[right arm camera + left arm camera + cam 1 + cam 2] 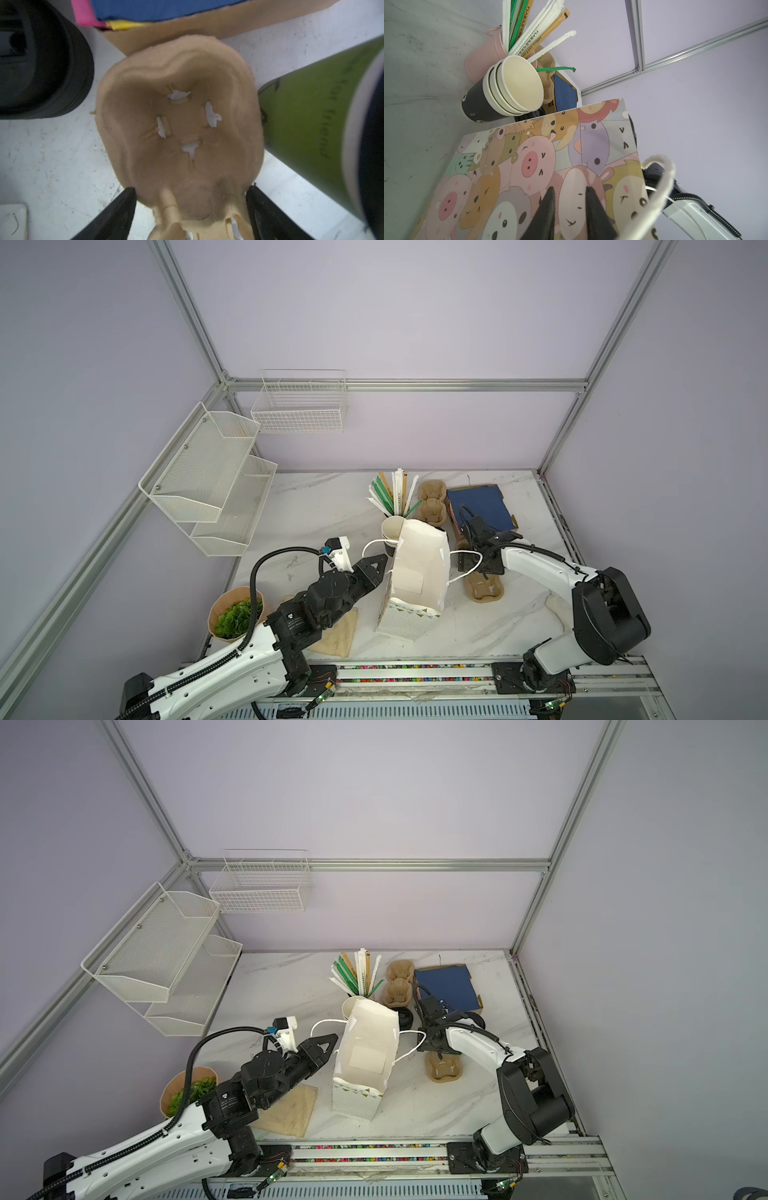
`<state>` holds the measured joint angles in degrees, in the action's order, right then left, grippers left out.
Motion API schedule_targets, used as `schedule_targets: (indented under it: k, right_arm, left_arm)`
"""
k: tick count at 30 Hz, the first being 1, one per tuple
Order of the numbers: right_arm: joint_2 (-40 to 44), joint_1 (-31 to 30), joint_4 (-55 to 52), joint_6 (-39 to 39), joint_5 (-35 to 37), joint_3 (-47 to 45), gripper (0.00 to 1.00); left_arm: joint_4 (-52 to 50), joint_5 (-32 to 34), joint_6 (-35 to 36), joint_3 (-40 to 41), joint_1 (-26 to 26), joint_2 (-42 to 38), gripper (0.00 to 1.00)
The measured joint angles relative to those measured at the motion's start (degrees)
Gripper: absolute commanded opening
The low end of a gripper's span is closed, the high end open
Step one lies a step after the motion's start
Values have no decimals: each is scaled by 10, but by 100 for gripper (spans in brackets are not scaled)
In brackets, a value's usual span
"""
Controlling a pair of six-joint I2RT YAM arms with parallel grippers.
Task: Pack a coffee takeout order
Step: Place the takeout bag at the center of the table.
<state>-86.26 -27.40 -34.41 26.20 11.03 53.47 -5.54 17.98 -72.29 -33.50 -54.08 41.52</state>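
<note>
The right tool (191, 189), spread astride the carrier (180, 124), should be closed squarely on its rim; the left tool (570, 189) is parted, empty.

Bag (550, 166) shows pastel cartoon animals, pigs in pink, bears in tan (white inside). Carrier (178, 128) is plain tan-brown. Cup (307, 124), olive green with dark lettering. Napkin (490, 502), navy. Table (316, 506), white marble, grey veins.
</note>
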Motion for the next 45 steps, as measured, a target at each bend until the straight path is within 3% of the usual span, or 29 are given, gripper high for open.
schedule_targets:
  k: [9, 19, 22, 45]
  right_arm:
    - [32, 0, 1, 5, -38, -2, 85]
    - [47, 0, -16, 17, -32, 0, 88]
    - [47, 0, -19, 17, -28, 1, 88]
    - [50, 0, -9, 17, -18, 0, 88]
  left_arm:
    - [-25, 4, 16, 0, 0, -30, 53]
    - [-71, 12, 36, -1, 0, -78, 92]
    - [-87, 9, 50, -3, 0, -82, 100]
    - [-280, -17, 159, -109, 0, -158, 100]
